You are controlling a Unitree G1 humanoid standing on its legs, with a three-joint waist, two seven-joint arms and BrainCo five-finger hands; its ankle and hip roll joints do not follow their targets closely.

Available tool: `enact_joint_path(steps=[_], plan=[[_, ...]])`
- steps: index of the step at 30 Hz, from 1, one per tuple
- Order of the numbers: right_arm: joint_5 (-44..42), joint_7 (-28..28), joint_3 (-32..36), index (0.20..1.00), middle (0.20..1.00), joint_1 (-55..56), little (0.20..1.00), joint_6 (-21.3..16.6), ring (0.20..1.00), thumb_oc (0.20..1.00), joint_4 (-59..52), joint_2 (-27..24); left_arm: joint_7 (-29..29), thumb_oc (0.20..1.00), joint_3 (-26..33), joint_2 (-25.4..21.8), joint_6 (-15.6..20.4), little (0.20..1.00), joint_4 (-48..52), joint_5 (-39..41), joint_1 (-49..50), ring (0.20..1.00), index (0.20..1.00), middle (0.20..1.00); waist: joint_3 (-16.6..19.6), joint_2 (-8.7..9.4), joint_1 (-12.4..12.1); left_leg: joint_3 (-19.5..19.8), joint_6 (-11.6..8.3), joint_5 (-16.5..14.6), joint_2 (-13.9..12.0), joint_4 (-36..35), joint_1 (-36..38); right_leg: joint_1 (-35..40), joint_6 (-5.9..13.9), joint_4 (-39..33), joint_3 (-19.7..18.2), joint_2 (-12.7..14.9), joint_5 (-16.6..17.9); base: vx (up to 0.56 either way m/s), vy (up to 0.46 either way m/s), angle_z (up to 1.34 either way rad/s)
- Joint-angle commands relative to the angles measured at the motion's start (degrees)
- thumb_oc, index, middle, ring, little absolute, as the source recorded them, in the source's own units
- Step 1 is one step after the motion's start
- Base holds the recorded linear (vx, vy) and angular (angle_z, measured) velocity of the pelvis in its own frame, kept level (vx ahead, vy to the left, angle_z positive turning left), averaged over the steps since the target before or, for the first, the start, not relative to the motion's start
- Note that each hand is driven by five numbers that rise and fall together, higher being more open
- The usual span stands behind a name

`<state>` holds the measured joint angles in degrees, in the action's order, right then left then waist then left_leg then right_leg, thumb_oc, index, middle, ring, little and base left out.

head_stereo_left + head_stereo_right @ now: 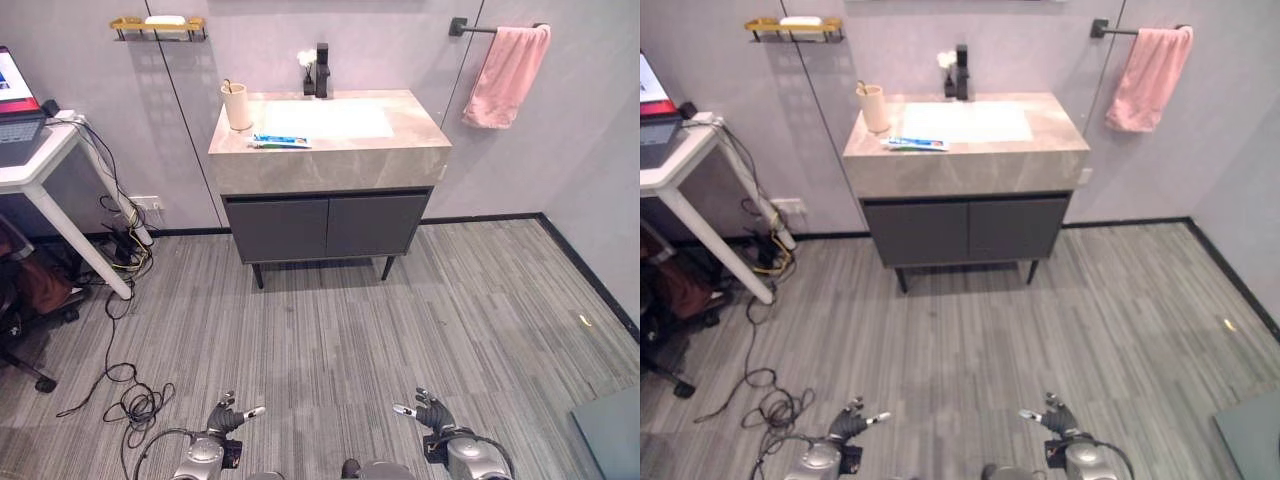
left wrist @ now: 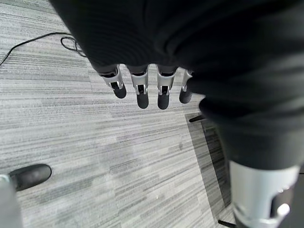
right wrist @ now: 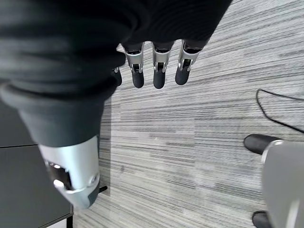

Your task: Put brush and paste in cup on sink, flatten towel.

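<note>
A stone-topped sink (image 1: 330, 150) on a dark grey cabinet (image 1: 325, 226) stands against the far wall, well apart from both robot hands. On its top, at the left side, about midway front to back, stands a beige cup (image 1: 237, 106) with something thin poking out of it; what that is cannot be told. Just in front of the cup, along the near edge of the basin, lies the blue-and-white paste (image 1: 282, 141), with a thin item that may be the brush right beside it, too small to separate. A black tap (image 1: 321, 70) rises behind the basin. The pink towel (image 1: 506, 75) hangs bunched and uneven over a dark rail (image 1: 472, 29) on the wall to the right of the sink. Left of the sink stands a white desk (image 1: 35, 170) carrying a laptop (image 1: 18, 105), with a tangle of cables (image 1: 130, 400) beneath it and trailing over the striped grey floor (image 1: 330, 340). A gold shelf (image 1: 158, 26) hangs on the wall above. The left robot hand (image 1: 228, 418) and right robot hand (image 1: 430, 412) hover low over open floor, fingers relaxed and loosely extended, holding nothing.
</note>
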<state>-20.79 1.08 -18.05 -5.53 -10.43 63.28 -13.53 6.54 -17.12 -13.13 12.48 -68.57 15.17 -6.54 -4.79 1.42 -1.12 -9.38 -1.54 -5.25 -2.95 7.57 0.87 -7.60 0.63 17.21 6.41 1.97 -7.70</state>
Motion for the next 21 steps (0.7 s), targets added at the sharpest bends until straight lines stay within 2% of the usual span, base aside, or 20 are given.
enact_joint_path(steps=[1, 9, 10, 12, 14, 17, 18, 19, 21], plan=[[-1.88, 0.31, -1.63, 1.0, 1.0, -3.64, 1.0, -2.34, 1.0, 1.0, -0.78, 0.27, 1.66, 1.0, -0.42, -0.38, 3.01, 1.0, 0.55, -0.87, -2.35, 1.0, 1.0, 1.0, -0.22, 1.0, -0.46, -1.59, 1.45, 0.56, 3.46, 1.47, -1.9, 5.78, 6.17, -5.62, 1.04, 3.95, 7.31, 0.02, 0.155, -0.1], [-4.52, -1.12, -1.49, 1.0, 1.0, -4.37, 1.0, -1.53, 1.0, 1.0, 0.59, 1.13, 1.07, 1.0, -1.08, -1.42, 2.3, 1.0, 0.97, -1.08, -3.96, 1.0, 1.0, 1.0, -0.88, 1.61, -0.65, -0.88, 3.74, 0.77, 5.12, -1.21, -0.35, 3.06, 7.29, 0.25, -0.61, 4.95, 9.67, 0.01, 0.116, -0.04], [-4.6, -1.2, -1.22, 1.0, 1.0, -3.75, 1.0, -1.48, 1.0, 1.0, 0.97, 1.17, 1.01, 1.0, -1.63, -1.59, 2.16, 1.0, 1.13, -1.94, -3.97, 1.0, 1.0, 1.0, -0.77, 1.65, -0.47, -0.71, 4.04, 0.83, 5.39, -1.65, 0.02, 2.4, 7.46, 2.05, -0.58, 5.2, 10.64, 0.05, 0.114, -0.01], [-4.31, -0.99, -1.03, 1.0, 1.0, -3.15, 1.0, -1.42, 1.0, 1.0, 0.8, 1.11, 0.76, 1.0, -2.33, -1.82, 1.95, 1.0, 1.73, -3.08, -3.77, 1.0, 1.0, 1.0, -1.0, 1.56, -0.09, -0.97, 4.68, 0.82, 5.86, -2.37, 1.07, 0.17, 8.01, 6.36, -0.61, 5.85, 14.71, 0.04, 0.141, -0.02], [-4.04, -0.6, -0.77, 1.0, 1.0, -3.11, 1.0, -1.41, 1.0, 1.0, 0.41, 0.99, 0.69, 1.0, -2.81, -2.15, 1.67, 1.0, 2.35, -3.73, -3.74, 1.0, 1.0, 1.0, -1.55, 1.09, -0.09, -1.34, 5.08, 0.73, 5.81, -2.88, 2.02, -1.82, 8.3, 10.04, 0.84, 6.37, 15.79, 0.03, 0.125, -0.18], [-3.94, -0.63, -0.58, 1.0, 1.0, -3.08, 1.0, -1.22, 1.0, 1.0, 0.27, 0.74, 0.74, 1.0, -2.98, -2.37, 1.33, 1.0, 2.57, -4.46, -3.68, 1.0, 1.0, 1.0, -1.67, 0.82, 0.23, -1.74, 5.19, 0.48, 6.25, -4.11, 3.27, -3.82, 8.26, 9.64, 2.79, 6.85, 15.86, 0.14, 0.097, -0.16], [-2.96, -0.55, -0.55, 1.0, 1.0, -3.46, 1.0, -1.02, 1.0, 1.0, -0.18, -0.05, 0.37, 1.0, -2.61, -2.38, 1.25, 1.0, 1.95, -4.35, -4.06, 1.0, 1.0, 1.0, -1.8, 1.3, 0.9, -1.22, 4.71, -0.19, 7.53, -5.62, 4.65, -6.45, 8.28, -0.74, 4.37, 7.58, 16.2, 0.17, 0.011, -0.16], [-2.96, -0.54, -0.56, 1.0, 1.0, -3.46, 1.0, -1.02, 1.0, 1.0, -0.19, -0.06, 0.36, 1.0, -2.6, -2.36, 1.26, 1.0, 1.94, -4.35, -4.07, 1.0, 1.0, 1.0, -1.93, 1.17, 1.0, -1.09, 4.68, -0.25, 7.41, -5.63, 4.82, -6.12, 8.27, -0.97, 4.55, 7.49, 16.25, 0.25, -0.008, -0.23], [-2.28, -0.56, -0.69, 1.0, 1.0, -3.61, 1.0, -1.05, 1.0, 1.0, -0.41, -0.73, 0.29, 1.0, -2.41, -2.14, 1.42, 1.0, 1.49, -4.32, -4.47, 1.0, 1.0, 1.0, -2.37, 1.64, 1.77, -0.02, 4.05, -1.47, 8.33, -5.11, 5.41, -6.84, 9.03, -10.21, 3.22, 8.33, 19.05, 0.18, -0.041, -0.02]])
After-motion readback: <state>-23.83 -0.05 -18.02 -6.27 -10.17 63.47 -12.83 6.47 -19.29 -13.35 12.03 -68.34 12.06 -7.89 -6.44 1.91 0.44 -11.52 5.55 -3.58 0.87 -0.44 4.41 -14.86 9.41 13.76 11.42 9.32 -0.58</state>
